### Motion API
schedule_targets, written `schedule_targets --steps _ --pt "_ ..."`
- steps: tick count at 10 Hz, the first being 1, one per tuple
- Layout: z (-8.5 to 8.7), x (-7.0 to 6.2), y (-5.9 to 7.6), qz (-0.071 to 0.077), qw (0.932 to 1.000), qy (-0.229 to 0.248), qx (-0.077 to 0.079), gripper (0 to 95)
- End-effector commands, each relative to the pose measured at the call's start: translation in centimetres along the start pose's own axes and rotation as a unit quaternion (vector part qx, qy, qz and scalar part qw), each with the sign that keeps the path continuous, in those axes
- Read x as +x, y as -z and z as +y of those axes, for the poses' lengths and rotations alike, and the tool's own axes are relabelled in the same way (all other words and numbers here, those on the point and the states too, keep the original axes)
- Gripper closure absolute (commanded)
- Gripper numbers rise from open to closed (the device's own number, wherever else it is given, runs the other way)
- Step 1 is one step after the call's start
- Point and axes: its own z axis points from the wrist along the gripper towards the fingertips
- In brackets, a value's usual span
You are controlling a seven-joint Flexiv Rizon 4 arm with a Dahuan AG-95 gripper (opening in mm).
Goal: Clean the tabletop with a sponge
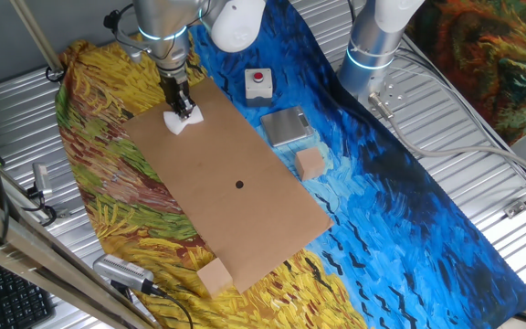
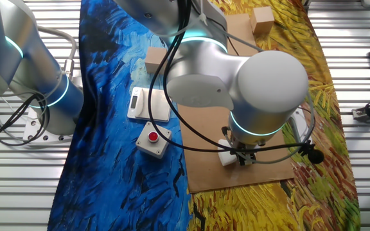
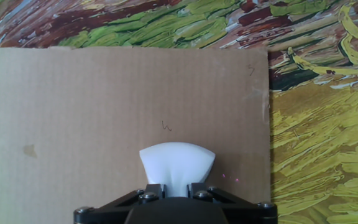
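My gripper (image 1: 183,111) is shut on the white sponge (image 1: 184,121) and presses it on the brown tabletop board (image 1: 245,210) near its far corner. In the hand view the sponge (image 3: 176,165) bulges out fan-shaped between the fingers (image 3: 151,191), squeezed at the base, over the board (image 3: 92,106) close to its right edge. In the other fixed view the sponge (image 2: 228,156) shows under the gripper (image 2: 244,157), near the board's (image 2: 262,167) front corner. A black dot (image 1: 239,185) marks the board's centre.
A white box with a red button (image 1: 259,82), a grey flat device (image 1: 288,126) and a tan cube (image 1: 310,164) lie on the blue cloth beside the board. Another tan cube (image 1: 214,275) sits at the board's near end. A second arm's base (image 1: 373,46) stands behind.
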Motion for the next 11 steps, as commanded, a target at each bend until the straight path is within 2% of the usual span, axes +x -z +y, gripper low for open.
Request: schedule_targets --steps 1,11 --pt "-0.01 -0.01 -0.04 0.000 1.0000 0.002 0.000 95.0" --pt "-0.03 -0.19 0.00 0.004 1.0000 0.001 0.001 95.0"
